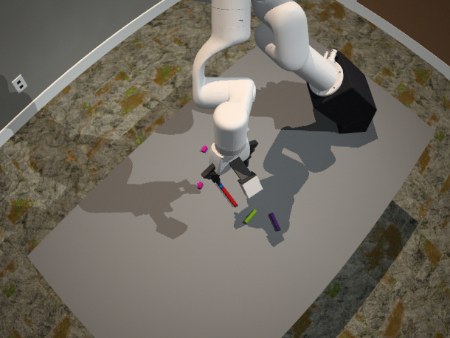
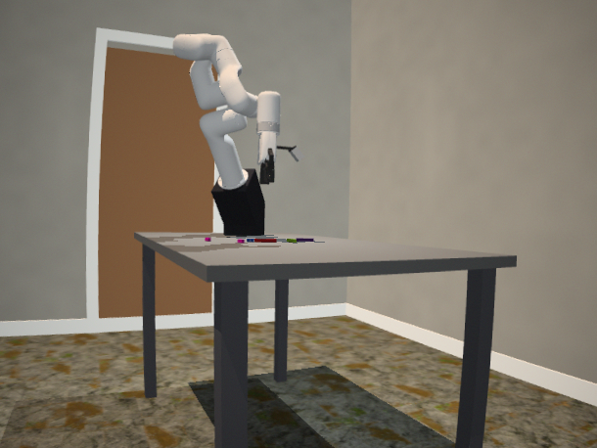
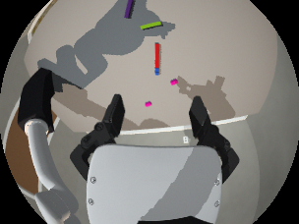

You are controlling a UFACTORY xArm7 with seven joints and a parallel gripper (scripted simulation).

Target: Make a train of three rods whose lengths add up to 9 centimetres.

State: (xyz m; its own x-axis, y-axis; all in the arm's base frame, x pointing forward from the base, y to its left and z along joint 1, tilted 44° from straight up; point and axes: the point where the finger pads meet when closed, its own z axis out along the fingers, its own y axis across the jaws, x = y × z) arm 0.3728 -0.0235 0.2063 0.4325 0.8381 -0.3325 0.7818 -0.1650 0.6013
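A red rod (image 1: 230, 198) (image 2: 265, 240) (image 3: 157, 55) lies flat on the grey table (image 1: 147, 277) (image 2: 343, 254) (image 3: 216, 35). A short blue rod (image 1: 221, 186) (image 2: 251, 240) (image 3: 157, 72) lies at its near-arm end, in line with it. One magenta rod (image 1: 200, 185) (image 2: 240, 241) (image 3: 173, 83) lies just left of the blue rod. A second magenta rod (image 1: 204, 148) (image 2: 207, 239) (image 3: 149, 103) lies further back. A lime rod (image 1: 250, 216) (image 2: 292, 240) (image 3: 151, 26) and a purple rod (image 1: 274, 221) (image 2: 304, 240) (image 3: 129, 8) lie beyond the red one. My gripper (image 1: 230, 179) (image 2: 267, 171) (image 3: 157, 102) is open and empty, high above the blue rod.
The arm's black base (image 1: 343, 96) (image 2: 240, 205) stands at the table's back edge. The arm casts wide shadows across the table around the rods.
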